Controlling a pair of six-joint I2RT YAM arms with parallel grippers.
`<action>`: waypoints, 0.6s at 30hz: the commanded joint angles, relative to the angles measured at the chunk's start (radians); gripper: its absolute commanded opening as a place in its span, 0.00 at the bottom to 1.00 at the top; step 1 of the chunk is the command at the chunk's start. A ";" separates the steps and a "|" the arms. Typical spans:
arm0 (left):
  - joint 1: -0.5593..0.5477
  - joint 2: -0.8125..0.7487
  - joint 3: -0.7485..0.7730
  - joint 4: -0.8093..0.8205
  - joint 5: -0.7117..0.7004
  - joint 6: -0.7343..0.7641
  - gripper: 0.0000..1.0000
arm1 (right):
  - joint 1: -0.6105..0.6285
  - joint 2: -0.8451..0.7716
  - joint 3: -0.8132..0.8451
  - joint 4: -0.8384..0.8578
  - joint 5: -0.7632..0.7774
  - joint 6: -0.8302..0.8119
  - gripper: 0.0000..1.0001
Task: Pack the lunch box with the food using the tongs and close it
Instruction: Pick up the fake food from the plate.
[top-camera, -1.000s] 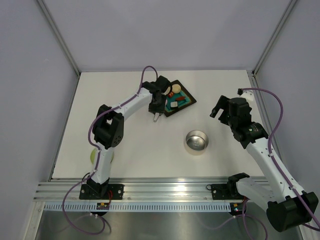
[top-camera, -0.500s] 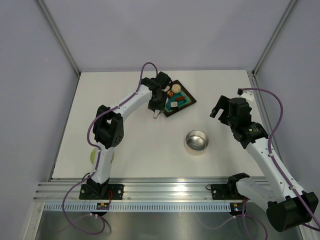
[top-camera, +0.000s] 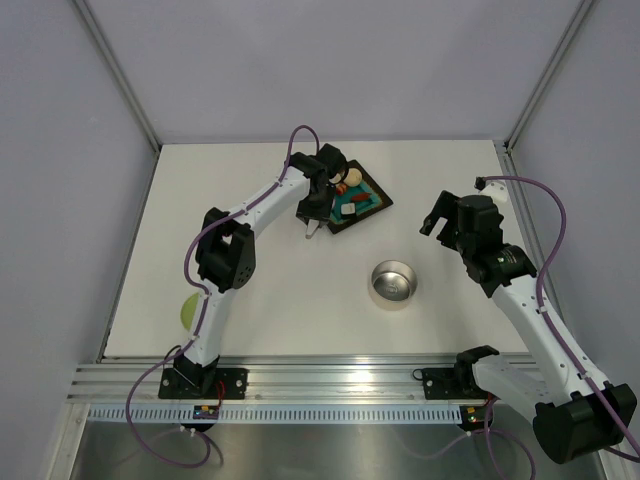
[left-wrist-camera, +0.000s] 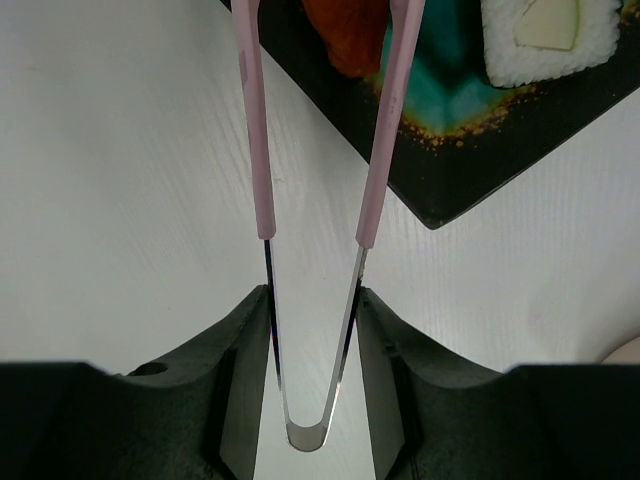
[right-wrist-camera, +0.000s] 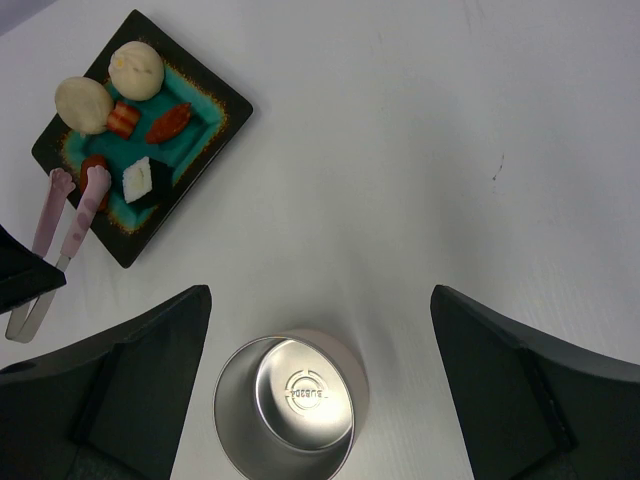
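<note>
The lunch box (top-camera: 393, 283) is sitting upright and uncovered on the white table (top-camera: 300, 310), right of centre, with bare tabletop lying all round it and its stamped steel floor showing in the right wrist view. Its green lid (top-camera: 187, 310) is lying well apart by the table's left edge, partly hidden behind the left arm. The dark-rimmed tray (right-wrist-camera: 230, 105) is resting cornerwise toward the far middle, close to the far wall, with open table between it and the lunch box. We are watching the left gripper (left-wrist-camera: 312, 390) squeezing the steel bend of the tongs (left-wrist-camera: 258, 150) between its fingers, just off the tray's left corner. The pink arms are reaching over the rim and standing apart, one on either side of a red-orange piece (left-wrist-camera: 345, 40). A white roll (left-wrist-camera: 545, 40) is lying just beside that piece, and two beige balls (right-wrist-camera: 83, 103) are sitting at the tray's far corner. The right gripper (right-wrist-camera: 320, 340) is hanging beyond the lunch box and off to its right with its jaws spread wide, holding nothing.
</note>
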 joint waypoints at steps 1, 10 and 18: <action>-0.003 -0.004 0.041 -0.018 -0.019 0.018 0.41 | -0.001 -0.007 0.008 0.014 0.023 0.003 0.99; -0.011 0.012 0.067 -0.027 0.009 0.014 0.42 | -0.001 -0.013 0.000 0.014 0.021 0.005 1.00; -0.023 0.054 0.122 -0.053 0.018 0.020 0.42 | -0.003 -0.012 0.000 0.015 0.023 0.000 0.99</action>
